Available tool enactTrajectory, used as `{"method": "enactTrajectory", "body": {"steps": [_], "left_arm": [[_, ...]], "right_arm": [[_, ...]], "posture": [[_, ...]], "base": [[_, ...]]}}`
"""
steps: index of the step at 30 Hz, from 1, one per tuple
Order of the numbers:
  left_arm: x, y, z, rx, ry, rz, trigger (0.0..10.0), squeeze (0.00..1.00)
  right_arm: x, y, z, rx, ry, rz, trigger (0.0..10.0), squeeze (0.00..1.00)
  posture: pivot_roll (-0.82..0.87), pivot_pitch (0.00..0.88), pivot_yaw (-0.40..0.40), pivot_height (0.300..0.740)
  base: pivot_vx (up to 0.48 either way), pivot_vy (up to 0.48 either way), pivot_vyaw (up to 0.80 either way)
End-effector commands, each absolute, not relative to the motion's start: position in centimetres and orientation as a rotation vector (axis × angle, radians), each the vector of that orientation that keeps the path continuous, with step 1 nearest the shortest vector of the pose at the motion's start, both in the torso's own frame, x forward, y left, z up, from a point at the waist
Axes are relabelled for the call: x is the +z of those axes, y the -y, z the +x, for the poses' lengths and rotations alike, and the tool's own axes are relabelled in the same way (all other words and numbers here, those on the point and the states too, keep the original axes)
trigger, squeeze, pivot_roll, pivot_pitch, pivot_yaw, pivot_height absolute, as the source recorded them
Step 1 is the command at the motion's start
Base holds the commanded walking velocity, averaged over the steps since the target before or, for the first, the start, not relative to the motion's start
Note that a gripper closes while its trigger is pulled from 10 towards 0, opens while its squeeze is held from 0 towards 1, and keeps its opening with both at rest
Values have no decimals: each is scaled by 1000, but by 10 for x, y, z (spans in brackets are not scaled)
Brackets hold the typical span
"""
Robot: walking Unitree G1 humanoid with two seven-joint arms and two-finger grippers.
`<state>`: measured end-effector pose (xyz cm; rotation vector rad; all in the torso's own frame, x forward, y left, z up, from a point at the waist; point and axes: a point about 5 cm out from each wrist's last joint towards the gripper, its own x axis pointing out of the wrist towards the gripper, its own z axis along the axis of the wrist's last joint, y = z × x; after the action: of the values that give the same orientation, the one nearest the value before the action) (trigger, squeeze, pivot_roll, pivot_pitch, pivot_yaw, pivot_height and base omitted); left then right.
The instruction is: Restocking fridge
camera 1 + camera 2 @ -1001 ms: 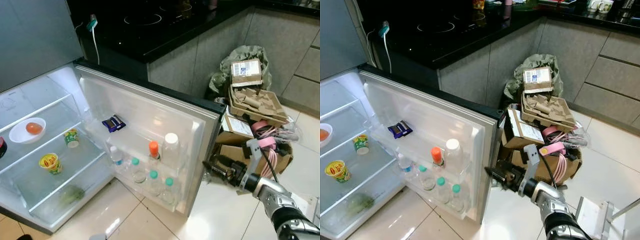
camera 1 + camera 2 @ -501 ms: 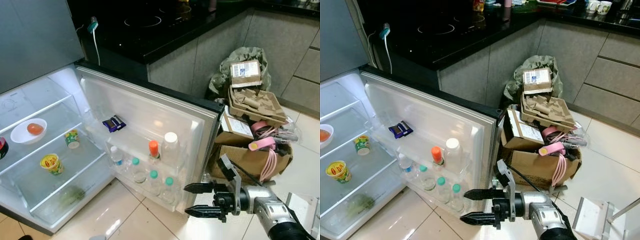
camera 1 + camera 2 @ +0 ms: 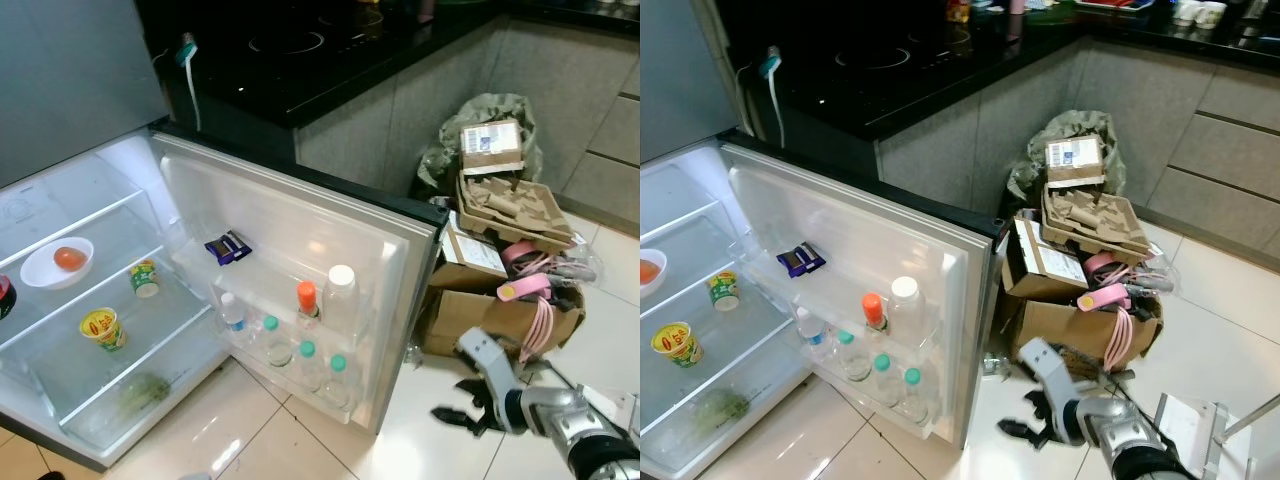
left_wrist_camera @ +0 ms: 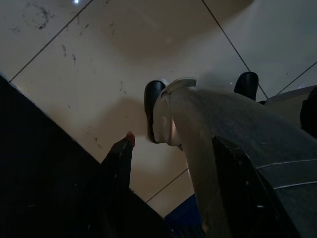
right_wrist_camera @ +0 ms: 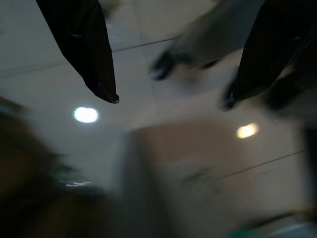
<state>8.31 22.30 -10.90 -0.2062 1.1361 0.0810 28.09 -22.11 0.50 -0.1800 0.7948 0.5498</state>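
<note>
The fridge stands open, its door (image 3: 300, 230) swung out towards me. The door racks hold a white-capped bottle (image 3: 341, 300), an orange-capped bottle (image 3: 307, 299), several small green-capped bottles (image 3: 303, 362) and a dark packet (image 3: 227, 246). On the shelves are a white bowl (image 3: 40, 272) with an orange item, a green cup (image 3: 144, 277), a yellow cup (image 3: 101, 327) and some greens (image 3: 145, 388). My right gripper (image 3: 458, 406) hangs low over the floor, right of the door's edge. It is open with nothing between its fingers (image 5: 89, 54). My left gripper (image 4: 173, 163) hangs idle and open over the tiles.
Cardboard boxes (image 3: 470, 310) with egg trays (image 3: 510, 205) and pink cables (image 3: 530, 290) are piled against the grey cabinets at the right. A black counter (image 3: 300, 60) runs behind the fridge. A person's leg and foot (image 4: 153, 114) are in the left wrist view. Pale tiled floor lies in front.
My right gripper has dropped from beside the door's edge towards the floor and drawn back to the right, staying open. The fridge contents have not moved.
</note>
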Motion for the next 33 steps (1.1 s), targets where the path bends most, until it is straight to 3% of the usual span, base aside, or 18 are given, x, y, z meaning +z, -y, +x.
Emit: {"method": "enactTrajectory", "body": {"steps": [1, 5, 14, 17, 22, 25, 29, 33], "left_arm": [[-112, -221, 72, 68, -1175, -204, 10000, 0], [-112, -222, 67, 65, -1182, -198, 10000, 0], [-111, -231, 57, 78, -1192, -186, 10000, 0], [-110, -235, 56, 81, -1186, -184, 10000, 0], [-110, -235, 58, 75, -1177, -183, 10000, 0], [-109, -234, 63, 63, -1167, -182, 10000, 0], [-109, -233, 63, 60, -1166, -181, 10000, 0], [-109, -232, 65, 54, -1164, -182, 10000, 0]], "right_arm": [[19, 233, 298, 362, -696, -176, 10000, 0], [43, 227, 324, 239, -512, -104, 10000, 0], [66, 201, 346, 272, -391, -50, 10000, 0], [77, 171, 356, 398, -335, 28, 10000, 0], [79, 152, 356, 519, -313, 74, 10000, 0], [78, 116, 344, 865, -318, 131, 10000, 0], [76, 108, 337, 996, -328, 141, 10000, 0], [75, 92, 315, 1354, -352, 163, 10000, 0]], "posture": [[-72, 14, -14, 740], [-56, 45, -8, 740], [-26, 68, -1, 740], [-18, 77, 5, 740], [-16, 78, 6, 740], [-21, 78, 8, 740], [-22, 77, 9, 740], [-30, 73, 7, 740]], "base": [[0, 0, 0], [0, 0, 0], [0, 0, 0], [0, 0, 0], [0, 0, 0], [0, 0, 0], [0, 0, 0], [0, 0, 0]]}}
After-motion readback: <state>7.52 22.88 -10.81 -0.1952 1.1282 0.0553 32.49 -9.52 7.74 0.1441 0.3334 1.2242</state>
